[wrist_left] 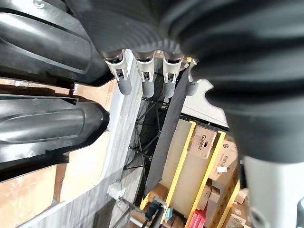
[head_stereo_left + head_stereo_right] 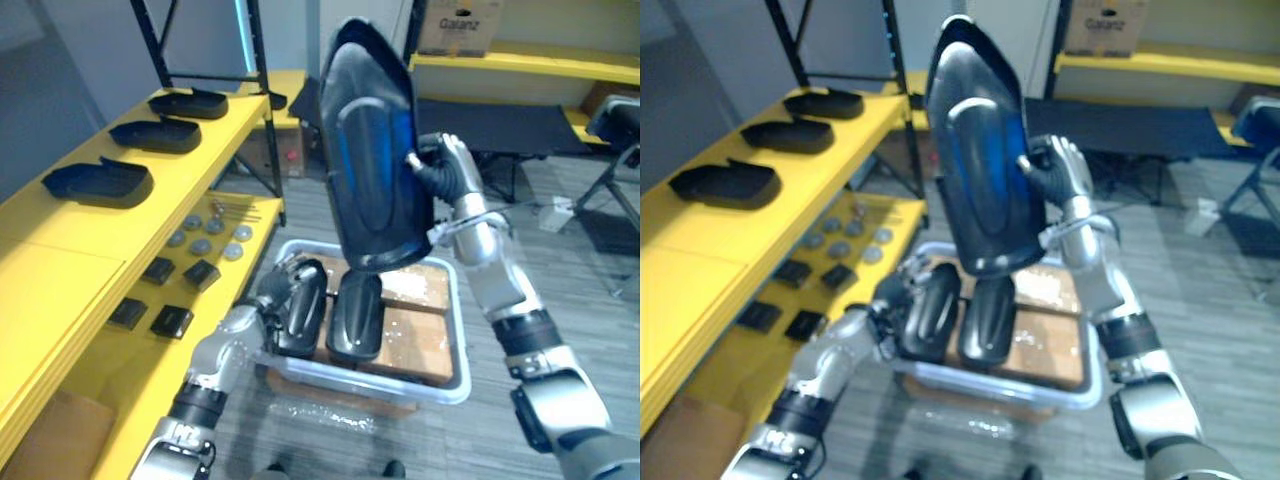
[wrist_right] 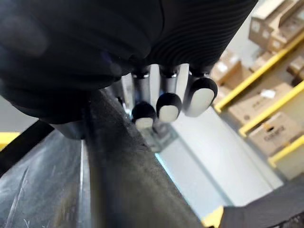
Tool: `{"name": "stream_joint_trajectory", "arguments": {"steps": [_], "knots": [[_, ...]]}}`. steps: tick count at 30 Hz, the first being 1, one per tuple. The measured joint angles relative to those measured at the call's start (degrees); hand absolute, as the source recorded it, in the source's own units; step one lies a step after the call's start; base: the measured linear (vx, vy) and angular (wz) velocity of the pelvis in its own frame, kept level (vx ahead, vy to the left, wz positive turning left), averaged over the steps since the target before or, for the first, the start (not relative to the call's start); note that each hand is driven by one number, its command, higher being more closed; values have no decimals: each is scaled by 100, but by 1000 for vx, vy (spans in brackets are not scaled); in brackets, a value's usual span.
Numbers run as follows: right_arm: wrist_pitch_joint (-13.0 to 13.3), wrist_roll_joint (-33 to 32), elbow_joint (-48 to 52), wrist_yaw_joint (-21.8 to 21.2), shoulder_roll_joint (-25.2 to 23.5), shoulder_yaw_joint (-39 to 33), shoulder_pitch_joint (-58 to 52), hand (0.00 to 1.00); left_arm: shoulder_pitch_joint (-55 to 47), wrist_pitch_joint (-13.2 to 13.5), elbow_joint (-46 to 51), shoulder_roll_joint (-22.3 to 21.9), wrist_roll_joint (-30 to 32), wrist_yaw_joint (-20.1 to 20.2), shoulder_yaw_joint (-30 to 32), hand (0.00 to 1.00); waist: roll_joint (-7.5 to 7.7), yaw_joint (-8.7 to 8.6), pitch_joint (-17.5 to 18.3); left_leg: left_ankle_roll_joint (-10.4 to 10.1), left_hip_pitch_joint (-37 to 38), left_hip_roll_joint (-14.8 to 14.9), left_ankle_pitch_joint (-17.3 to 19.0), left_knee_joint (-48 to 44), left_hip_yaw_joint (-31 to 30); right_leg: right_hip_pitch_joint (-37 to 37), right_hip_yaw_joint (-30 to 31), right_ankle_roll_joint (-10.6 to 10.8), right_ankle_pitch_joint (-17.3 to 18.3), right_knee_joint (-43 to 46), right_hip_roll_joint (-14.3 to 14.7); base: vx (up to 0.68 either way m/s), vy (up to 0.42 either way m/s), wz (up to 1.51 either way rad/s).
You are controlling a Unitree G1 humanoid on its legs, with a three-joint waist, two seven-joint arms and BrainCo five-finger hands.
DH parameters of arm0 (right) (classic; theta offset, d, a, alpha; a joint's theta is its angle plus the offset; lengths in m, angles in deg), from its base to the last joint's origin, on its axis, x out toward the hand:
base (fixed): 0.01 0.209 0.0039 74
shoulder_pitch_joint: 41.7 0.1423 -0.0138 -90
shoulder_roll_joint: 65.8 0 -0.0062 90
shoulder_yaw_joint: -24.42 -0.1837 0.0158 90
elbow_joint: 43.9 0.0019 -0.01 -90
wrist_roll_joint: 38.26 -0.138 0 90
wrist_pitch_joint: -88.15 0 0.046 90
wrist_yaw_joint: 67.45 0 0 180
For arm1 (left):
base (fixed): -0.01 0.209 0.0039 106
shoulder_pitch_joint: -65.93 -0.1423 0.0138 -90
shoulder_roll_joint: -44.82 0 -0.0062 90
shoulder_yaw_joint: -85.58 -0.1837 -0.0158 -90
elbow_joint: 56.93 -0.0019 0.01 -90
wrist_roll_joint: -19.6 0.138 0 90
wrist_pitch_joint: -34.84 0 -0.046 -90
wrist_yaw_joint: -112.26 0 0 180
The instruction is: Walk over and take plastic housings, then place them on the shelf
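Above the white crate point(image 2: 455, 385), the right hand point(image 2: 448, 170) grips an upright housing point(image 2: 370, 150).

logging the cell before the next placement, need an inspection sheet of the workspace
surface: yellow shelf, top tier partly bare
job's things: three shelf housings on the top tier; raised housing upright; two bin housings standing in the clear bin
clutter: grey discs and small black blocks on the lower tier
hands: right hand fingers curled round the raised housing's edge; left hand at a bin housing
cables: pale socket block with lead, far floor
surroundings: cardboard box on a far shelf
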State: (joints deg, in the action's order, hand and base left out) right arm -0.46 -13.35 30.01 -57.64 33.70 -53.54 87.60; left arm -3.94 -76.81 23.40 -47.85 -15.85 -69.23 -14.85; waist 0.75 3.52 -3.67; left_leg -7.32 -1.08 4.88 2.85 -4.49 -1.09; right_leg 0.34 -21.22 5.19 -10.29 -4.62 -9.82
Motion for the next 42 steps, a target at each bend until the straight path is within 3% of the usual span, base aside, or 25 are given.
{"name": "stream_joint_trajectory", "arguments": {"steps": [15, 29, 42], "knots": [[95, 173, -793, -232, -145, 350, -1, 100, 508, 470, 1, 4, 210, -189, -175, 0, 42, 20, 15, -4, -1, -2, -50, 11, -22, 4, -21, -11, -33, -1, -1, 0, 0, 0], [120, 165, -1013, -232, -252, 514, 75, 100, 597, 501, 1, -18, 217, -93, -443, 0, 103, 45, 20, -25, 0, -8, -90, 25, -148, 64, -118, -11, -34, -52, 1, -8, -1, 3], [241, 181, -1235, -211, -486, 741, 481, 100, 595, 500, -198, -128, 678, -3, -865, 0, 204, 48, 12, -29, 3, -7, -95, 38, -161, 69, -148, -12, -35, -51, 1, 0, 0, 0]]}}
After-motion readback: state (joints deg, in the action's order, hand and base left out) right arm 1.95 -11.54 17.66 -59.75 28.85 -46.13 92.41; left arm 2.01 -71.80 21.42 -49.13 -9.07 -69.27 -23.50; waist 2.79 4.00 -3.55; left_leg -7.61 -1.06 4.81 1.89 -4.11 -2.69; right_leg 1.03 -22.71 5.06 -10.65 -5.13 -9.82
